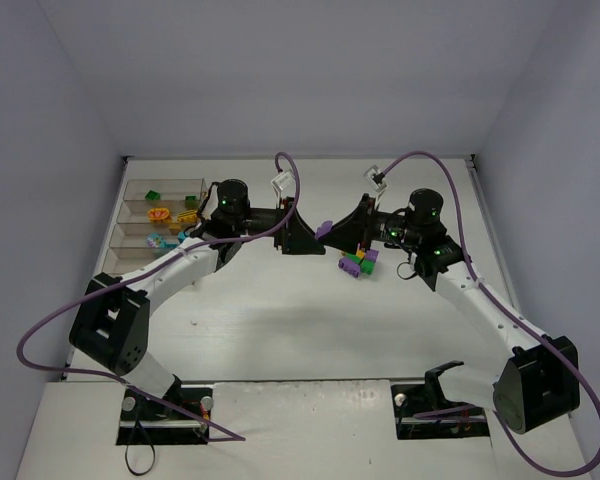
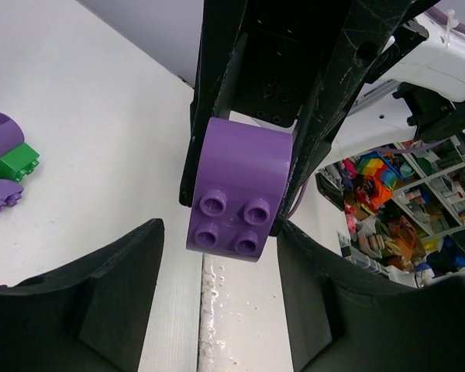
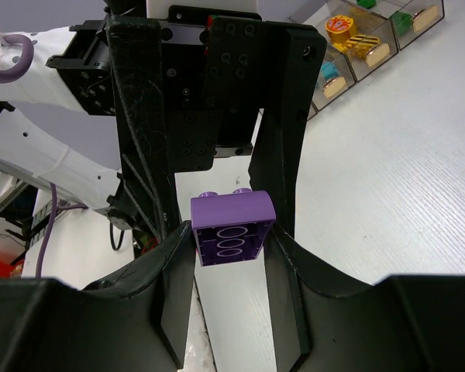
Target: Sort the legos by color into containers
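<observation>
A purple lego (image 1: 325,230) hangs in the air between my two grippers above the table's middle. My right gripper (image 3: 232,232) is shut on the purple lego (image 3: 231,232), its jaws pressing both sides. My left gripper (image 2: 221,226) is open, its jaws standing a little apart on either side of the studded end of the lego (image 2: 236,190). In the top view the left gripper (image 1: 315,238) and right gripper (image 1: 338,235) face each other. The clear containers (image 1: 140,205) stand at the far left with green, orange, yellow and teal legos inside.
A small pile of purple, green and yellow legos (image 1: 358,262) lies on the table below the right gripper; it also shows in the left wrist view (image 2: 8,159). The containers show in the right wrist view (image 3: 387,35) at top right. Walls enclose the table.
</observation>
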